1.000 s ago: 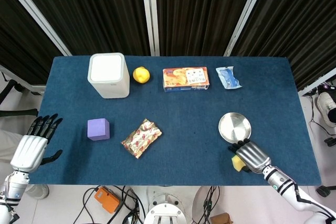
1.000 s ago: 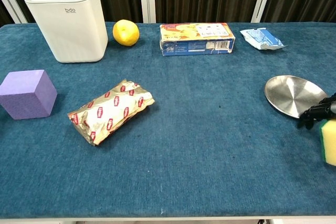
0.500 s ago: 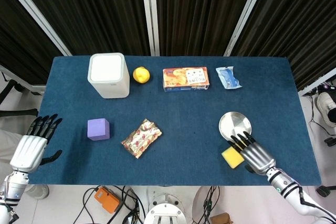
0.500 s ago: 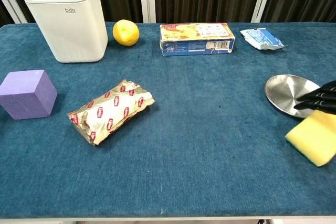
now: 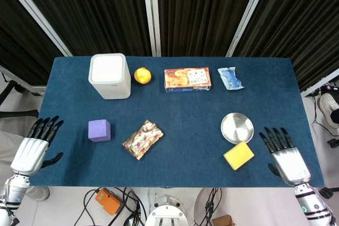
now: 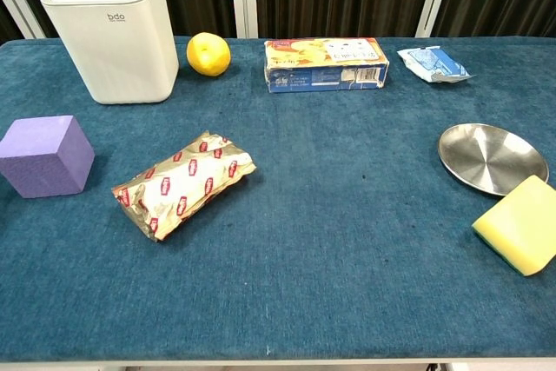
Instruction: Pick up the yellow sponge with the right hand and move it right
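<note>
Sponge (image 5: 238, 155) lies flat by the plate (image 5: 237, 127); right hand (image 5: 285, 155), fingers spread and empty, should clear the counter (image 5: 180, 109) without brushing it.

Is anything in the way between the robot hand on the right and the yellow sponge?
Nothing visible. The yellow sponge lies flat on the blue table, just in front of the metal plate. The right robot hand is open beside it, further right, with only bare cloth between them.
</note>
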